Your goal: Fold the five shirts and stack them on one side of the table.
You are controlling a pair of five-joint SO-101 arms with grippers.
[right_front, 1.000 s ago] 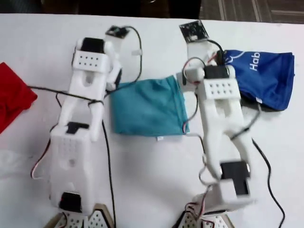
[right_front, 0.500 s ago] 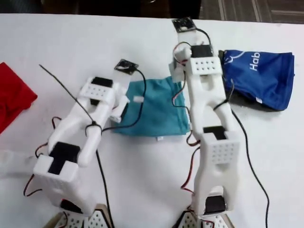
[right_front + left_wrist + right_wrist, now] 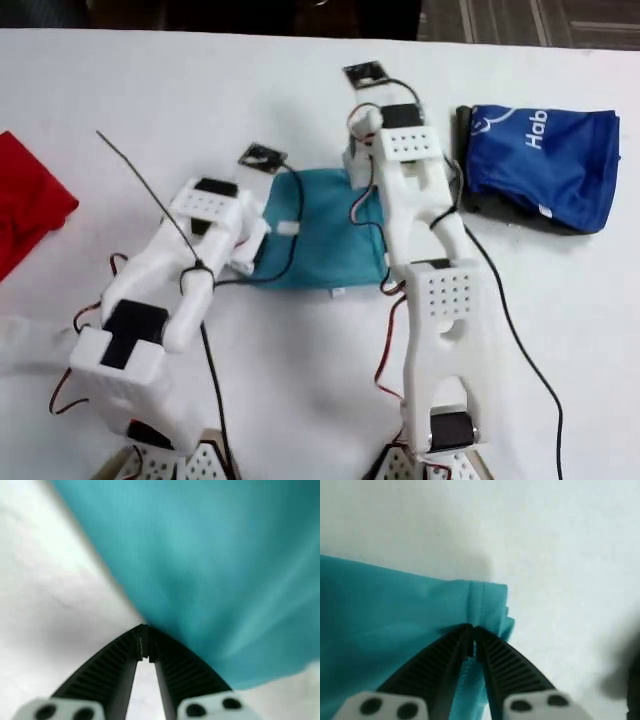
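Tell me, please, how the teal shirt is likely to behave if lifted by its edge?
Probably floppy: the teal shirt bunches where the right gripper pinches its hem, so it should sag when lifted. Likely light: it lies thin and flat on the table.

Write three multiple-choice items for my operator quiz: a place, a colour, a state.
1. Where does the teal shirt lie?
A. between the left arm and the right arm
B. under the blue shirt
C. off the table
2. What colour is the shirt at the table's left edge?
A. yellow
B. red
C. green
3. The right end effector is:
A. open over bare table
B. shut on the teal shirt
C. shut on a cable
Answers: 1 A, it lies between them; 2 B, that cloth is red; 3 B, it pinches the teal hem.
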